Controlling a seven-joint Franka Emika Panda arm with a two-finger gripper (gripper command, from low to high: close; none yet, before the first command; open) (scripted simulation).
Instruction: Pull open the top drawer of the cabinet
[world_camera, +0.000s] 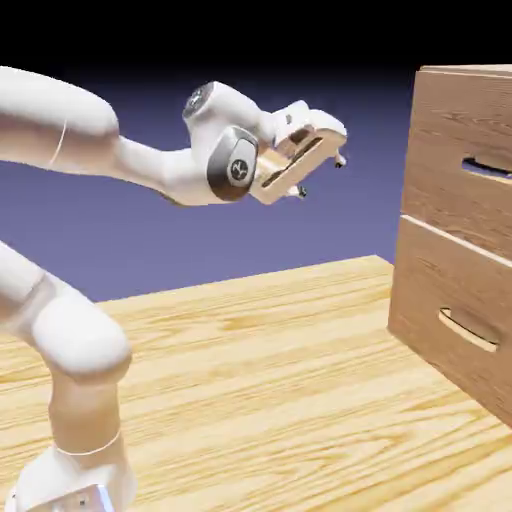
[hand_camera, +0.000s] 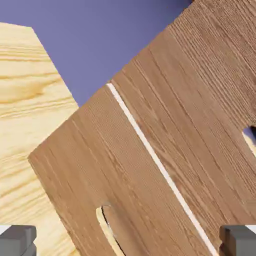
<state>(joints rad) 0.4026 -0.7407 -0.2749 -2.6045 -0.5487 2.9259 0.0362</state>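
While the claw hangs spread at upper center in the exterior view, the top drawer sits upper right, well apart, above the worktop. Hand view: fingertips apart at bottom edge, top drawer right, lower drawer bottom center.

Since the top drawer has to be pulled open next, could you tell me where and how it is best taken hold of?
I'd grip the brown wood-grain top drawer front by the edge of its dark, narrow slot handle, coming straight at the front. The slot is cut into an otherwise flat face, so its rim seems the likeliest hold.
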